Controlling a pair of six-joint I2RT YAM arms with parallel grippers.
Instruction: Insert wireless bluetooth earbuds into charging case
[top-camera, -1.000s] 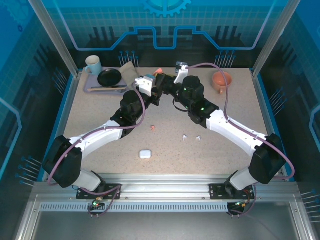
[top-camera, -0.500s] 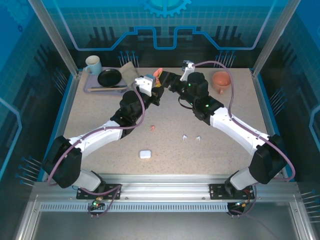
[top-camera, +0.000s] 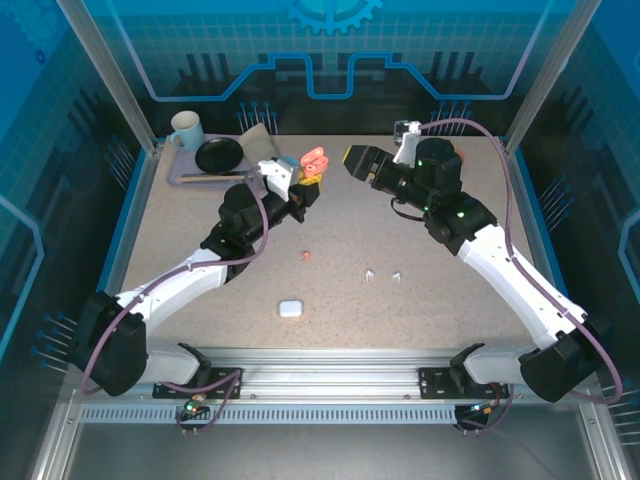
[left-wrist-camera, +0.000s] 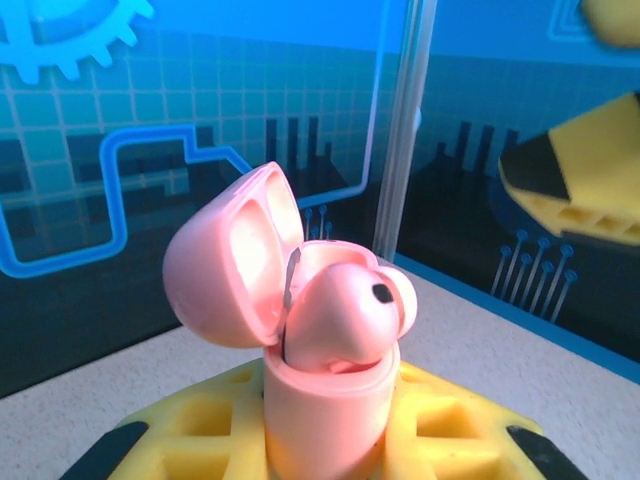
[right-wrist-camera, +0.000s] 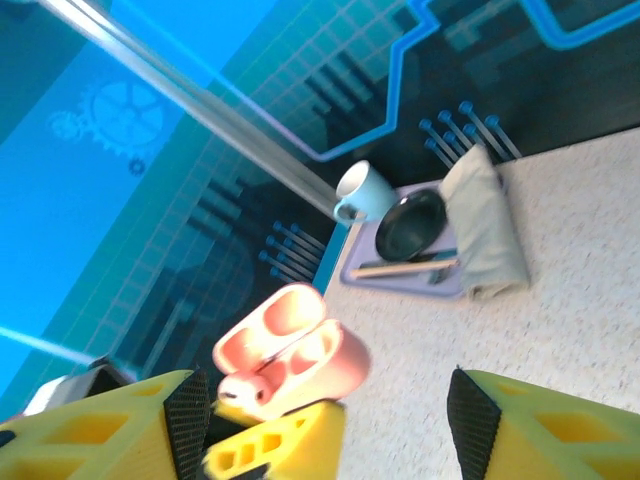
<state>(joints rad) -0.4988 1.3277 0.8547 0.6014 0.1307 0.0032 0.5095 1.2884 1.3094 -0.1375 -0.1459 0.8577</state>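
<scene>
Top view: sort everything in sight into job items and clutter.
Job: open pink case, pink earbud in it, loose pink earbud, left white earbud, right white earbud, white case.
Clutter: mug, black dish, grey cloth, purple tray.

The charging case (left-wrist-camera: 250, 290): salmon-pink, its seated bud (left-wrist-camera: 345, 320) matching, with one black dot. Table (top-camera: 400, 320): beige, speckled. Nearer than the charging case, a white case (top-camera: 290, 308) and seemingly white buds (top-camera: 371, 273).

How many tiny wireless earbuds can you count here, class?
4. One salmon-pink earbud sits in the open pink charging case; another salmon-pink earbud lies on the speckled table; two white earbuds lie together to its right. Others may be hidden.
</scene>
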